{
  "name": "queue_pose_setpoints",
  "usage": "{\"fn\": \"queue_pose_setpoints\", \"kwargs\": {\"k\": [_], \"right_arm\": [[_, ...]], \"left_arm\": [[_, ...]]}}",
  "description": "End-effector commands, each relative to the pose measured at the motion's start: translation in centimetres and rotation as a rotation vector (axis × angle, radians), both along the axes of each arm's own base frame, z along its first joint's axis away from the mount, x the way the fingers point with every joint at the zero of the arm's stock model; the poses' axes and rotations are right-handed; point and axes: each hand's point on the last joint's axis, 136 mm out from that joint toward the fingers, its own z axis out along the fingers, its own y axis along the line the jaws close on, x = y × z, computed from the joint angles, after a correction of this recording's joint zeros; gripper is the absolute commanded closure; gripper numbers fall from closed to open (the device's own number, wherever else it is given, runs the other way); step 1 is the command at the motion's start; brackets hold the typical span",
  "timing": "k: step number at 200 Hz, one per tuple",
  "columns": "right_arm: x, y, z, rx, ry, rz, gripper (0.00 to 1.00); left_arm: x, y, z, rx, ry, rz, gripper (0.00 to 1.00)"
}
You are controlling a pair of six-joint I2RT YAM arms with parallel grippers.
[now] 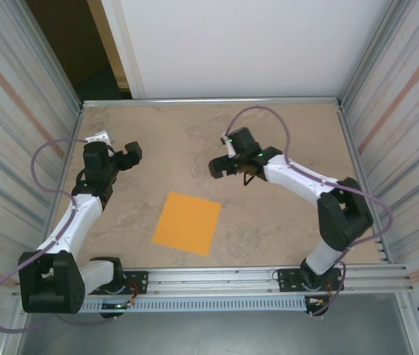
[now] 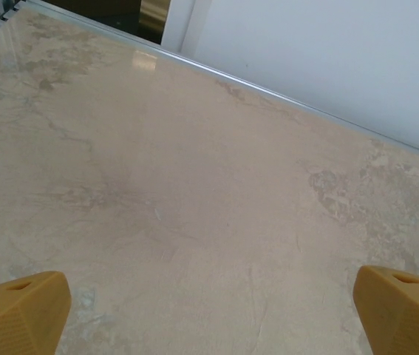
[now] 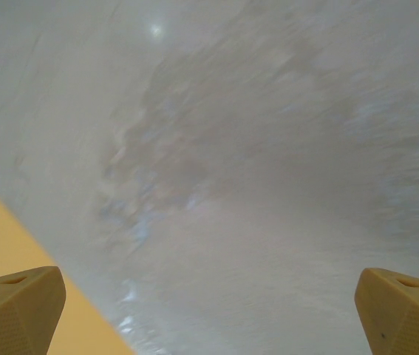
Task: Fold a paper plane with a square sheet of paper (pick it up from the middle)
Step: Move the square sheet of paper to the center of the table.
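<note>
The orange square sheet of paper (image 1: 187,222) lies flat and unfolded near-centre on my table (image 1: 283,222), while my left gripper (image 1: 133,152) and right gripper (image 1: 217,168) hover farther back on either side, both with jaws spread apart, ready, I judge, to reach its middle.

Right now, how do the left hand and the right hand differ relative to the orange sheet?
The left hand sits by the table's left edge, well off the square sheet of paper; the right hand sits near the middle, just beyond the sheet's far edge. The right hand's camera catches a corner of the sheet; the left hand's faces bare tabletop. Both are open and empty.
</note>
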Motion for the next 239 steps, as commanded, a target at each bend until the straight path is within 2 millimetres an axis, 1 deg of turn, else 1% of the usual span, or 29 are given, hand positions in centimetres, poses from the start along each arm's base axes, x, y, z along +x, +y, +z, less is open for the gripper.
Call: {"fn": "queue_pose_setpoints", "kwargs": {"k": [1,17,33,56,72,93,130,161,180,200,213,224,239], "right_arm": [[-2.5,2.7,-1.9,-0.064,0.084,0.105,0.0],[-3.9,4.9,-3.1,-0.099,0.104,0.17,0.0],[-5.2,6.6,-4.3,-0.144,0.122,0.234,0.01],[-6.4,8.1,-6.1,-0.209,0.149,0.292,0.01],[-6.8,8.5,-7.3,-0.239,0.171,0.304,0.0],[-6.7,8.7,-8.3,-0.269,0.193,0.307,0.0],[-6.1,7.9,-9.7,-0.346,0.19,0.286,0.0],[-5.1,6.9,-10.7,-0.375,0.187,0.232,0.01],[-4.1,5.7,-11.1,-0.385,0.187,0.168,0.02],[-2.6,3.9,-11.2,-0.401,0.175,0.073,0.03],[-1.4,2.2,-11.4,-0.427,0.163,-0.02,0.03],[-0.5,0.3,-11.7,-0.445,0.183,-0.107,0.05],[1.0,-2.9,-12.0,-0.472,0.205,-0.244,0.07]], "left_arm": [[-0.3,-0.1,0.0,-0.015,-0.001,-0.001,0.01],[-0.5,0.0,-0.5,-0.017,0.009,0.006,0.01],[-0.5,-0.1,-0.7,-0.021,0.012,0.002,0.01],[-0.5,0.0,-0.9,-0.021,0.012,0.005,0.01],[-0.3,0.1,-0.8,-0.024,0.009,0.013,0.01],[-0.1,0.0,-0.8,-0.034,0.009,0.011,0.01],[0.1,-0.2,-0.9,-0.042,0.013,0.002,0.01],[0.2,-0.3,-1.0,-0.047,0.017,-0.001,0.01],[0.3,-0.4,-1.1,-0.055,0.022,-0.008,0.01],[0.3,-0.6,-1.4,-0.062,0.032,-0.018,0.01],[0.5,-1.0,-1.5,-0.069,0.036,-0.035,0.01],[0.7,-1.4,-1.6,-0.078,0.044,-0.058,0.01],[1.0,-2.0,-2.0,-0.095,0.062,-0.085,0.01]]}}
